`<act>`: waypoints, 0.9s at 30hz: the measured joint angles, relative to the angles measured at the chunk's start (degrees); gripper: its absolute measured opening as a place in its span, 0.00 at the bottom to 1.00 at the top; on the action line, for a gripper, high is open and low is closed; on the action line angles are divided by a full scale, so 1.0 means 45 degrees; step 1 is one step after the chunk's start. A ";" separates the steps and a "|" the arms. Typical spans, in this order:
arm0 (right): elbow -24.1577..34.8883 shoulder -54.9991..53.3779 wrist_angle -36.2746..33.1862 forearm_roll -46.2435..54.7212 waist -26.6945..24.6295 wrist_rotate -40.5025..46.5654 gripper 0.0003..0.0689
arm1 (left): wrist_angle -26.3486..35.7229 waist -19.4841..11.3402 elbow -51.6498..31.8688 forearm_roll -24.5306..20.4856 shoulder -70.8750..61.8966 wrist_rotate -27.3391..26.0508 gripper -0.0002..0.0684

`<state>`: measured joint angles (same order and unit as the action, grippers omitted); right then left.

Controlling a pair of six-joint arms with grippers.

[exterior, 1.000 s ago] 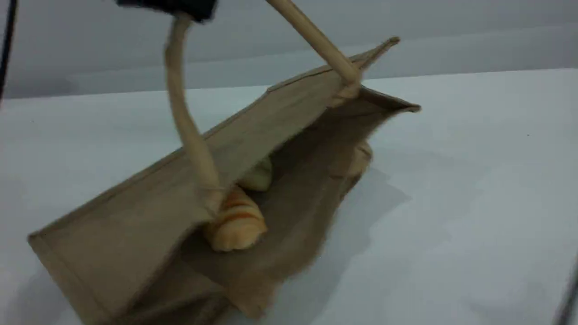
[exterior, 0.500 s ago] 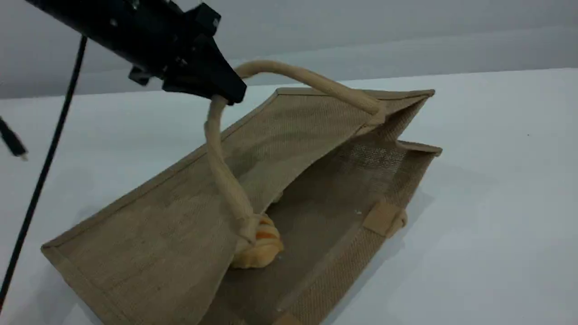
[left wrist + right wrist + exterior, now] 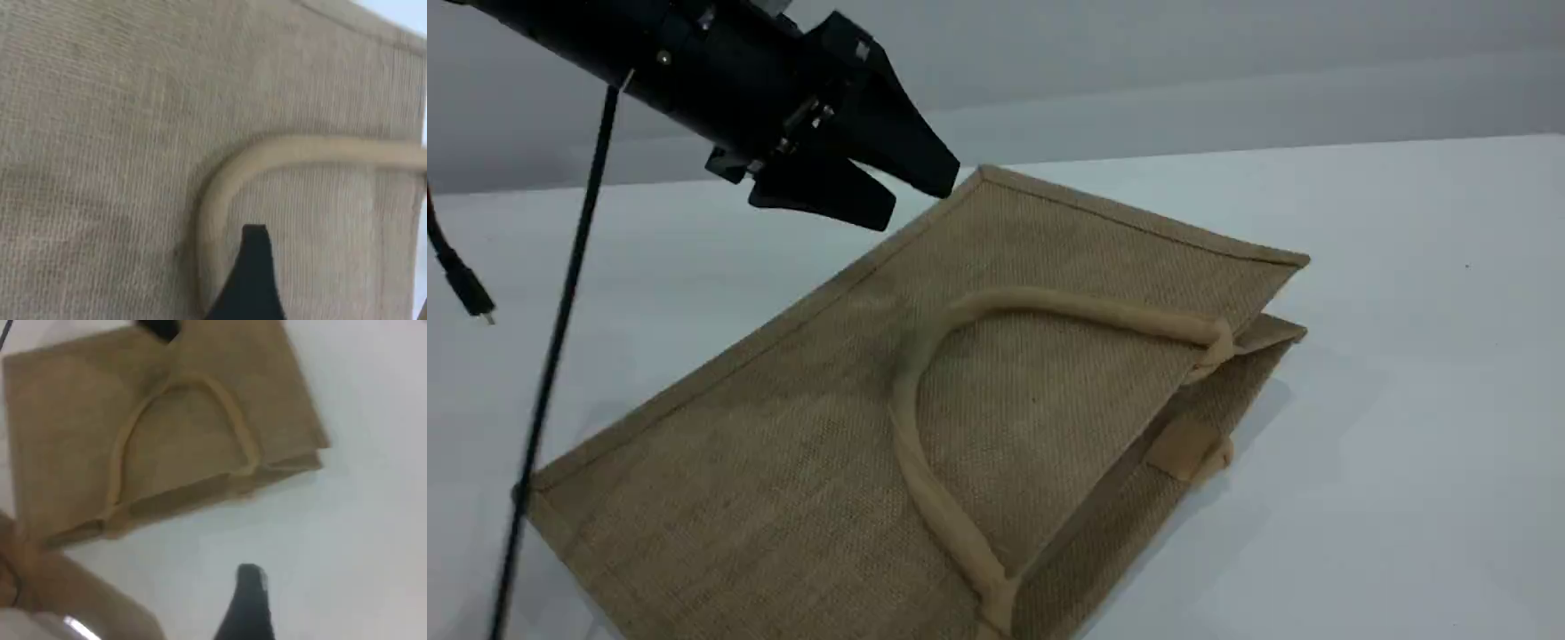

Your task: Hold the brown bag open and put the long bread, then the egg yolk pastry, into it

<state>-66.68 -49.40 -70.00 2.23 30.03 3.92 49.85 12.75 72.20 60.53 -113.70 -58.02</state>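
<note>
The brown bag [image 3: 783,444] lies flat on the white table with its mouth fallen shut. One rope handle [image 3: 1049,304] rests limp on the bag's upper side. My left gripper [image 3: 920,203] hovers open just above the bag's far edge, nothing between its fingers. In the left wrist view one dark fingertip [image 3: 253,267] sits over the weave [image 3: 100,133] beside the handle [image 3: 300,150]. The right wrist view looks down on the bag [image 3: 67,420] from high up, with one fingertip [image 3: 250,600] over bare table. The long bread and the egg yolk pastry are hidden.
A black cable [image 3: 551,356] hangs down at the left of the scene view, and a loose plug [image 3: 467,293] dangles beside it. A blurred tan shape [image 3: 60,600] fills the lower left corner of the right wrist view. White table [image 3: 1405,400] lies right of the bag.
My left gripper came down with the handle and opened, letting it go. The handle dropped onto the bag, and the bag's upper side fell flat over the bread and pastry.
</note>
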 joint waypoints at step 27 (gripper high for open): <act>0.8377 0.9559 0.2030 0.0404 0.0000 0.0687 0.80 | 0.2325 0.0000 -0.0011 -0.6844 0.6948 0.4563 0.85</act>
<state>-28.99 -6.39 -60.86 4.04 30.03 7.01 60.31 12.75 72.15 29.73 -82.43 -37.49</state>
